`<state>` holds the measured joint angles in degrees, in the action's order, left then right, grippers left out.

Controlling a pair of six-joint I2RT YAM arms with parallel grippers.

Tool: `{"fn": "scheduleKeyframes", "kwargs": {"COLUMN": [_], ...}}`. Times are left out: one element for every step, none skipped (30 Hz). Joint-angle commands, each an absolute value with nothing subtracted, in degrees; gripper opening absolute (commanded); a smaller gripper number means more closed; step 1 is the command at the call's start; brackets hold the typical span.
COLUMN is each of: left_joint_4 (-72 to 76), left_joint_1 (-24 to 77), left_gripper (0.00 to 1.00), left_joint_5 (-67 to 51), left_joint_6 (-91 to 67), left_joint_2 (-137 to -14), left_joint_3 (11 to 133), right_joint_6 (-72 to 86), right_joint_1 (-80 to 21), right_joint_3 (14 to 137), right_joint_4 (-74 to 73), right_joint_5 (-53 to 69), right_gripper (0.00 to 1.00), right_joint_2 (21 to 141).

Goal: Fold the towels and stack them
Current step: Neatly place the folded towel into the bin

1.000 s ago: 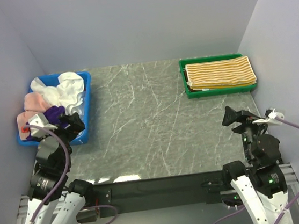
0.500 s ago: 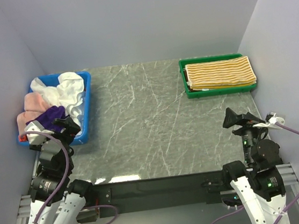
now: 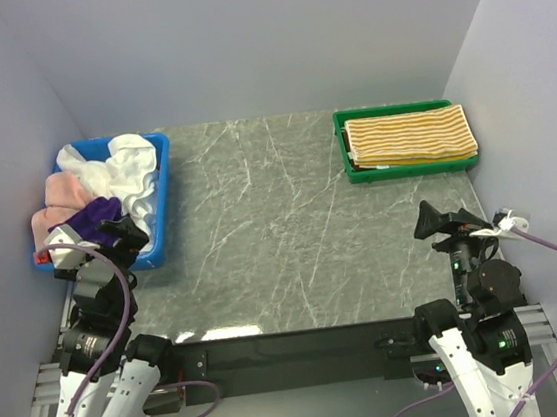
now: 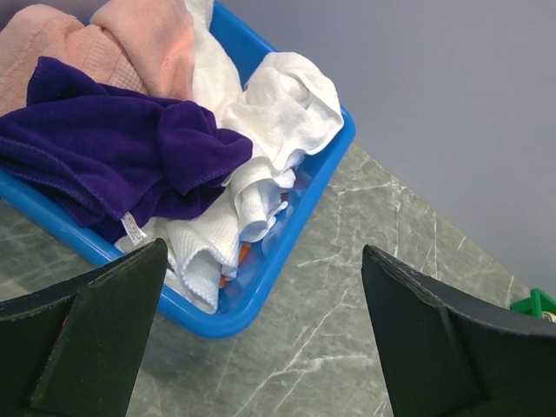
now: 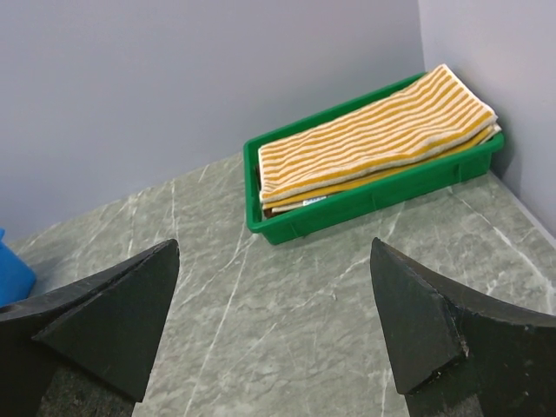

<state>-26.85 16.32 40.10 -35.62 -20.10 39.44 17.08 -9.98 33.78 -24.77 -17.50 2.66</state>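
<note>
A blue bin (image 3: 162,214) at the left holds loose towels: a white one (image 3: 125,172), a pink one (image 3: 59,191) and a purple one (image 3: 90,216). In the left wrist view the purple towel (image 4: 122,156) lies over the white (image 4: 269,113) and pink (image 4: 130,39) ones. A folded yellow-white striped towel (image 3: 409,137) lies in a green tray (image 3: 346,161) at the back right, also in the right wrist view (image 5: 373,139). My left gripper (image 3: 126,236) is open and empty by the bin's near corner. My right gripper (image 3: 449,217) is open and empty over the table's right side.
The blue bin's rim (image 4: 261,295) lies just ahead of my left fingers. The green tray's front wall (image 5: 382,204) faces my right gripper. Lilac walls close in the grey marble table (image 3: 282,238) on three sides.
My left gripper has shifted slightly to the left, still by the blue bin's near edge, in the first half second, then stayed. My right gripper shifted slightly.
</note>
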Motion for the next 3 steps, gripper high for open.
{"fn": "scheduleKeyframes", "kwargs": {"left_joint_4": [-24.3,-24.3,-24.3], "left_joint_1": [16.1,16.1,16.1], "left_gripper": [0.99,0.99,0.99], "left_joint_5": [38.6,38.6,38.7], "left_joint_6": [-34.8,-34.7,-34.7], "left_joint_2": [-19.8,-19.6,-19.4], "left_joint_3": [39.2,39.2,39.2], "right_joint_6": [15.9,15.9,15.8], "right_joint_1": [-10.2,-10.1,-10.2], "right_joint_3": [34.8,34.8,34.6], "right_joint_4": [-22.5,-22.2,-22.0], "right_joint_5": [-16.8,-16.5,-16.4], "right_gripper": [0.97,0.97,0.97], "right_joint_2": [3.6,3.8,3.8]}}
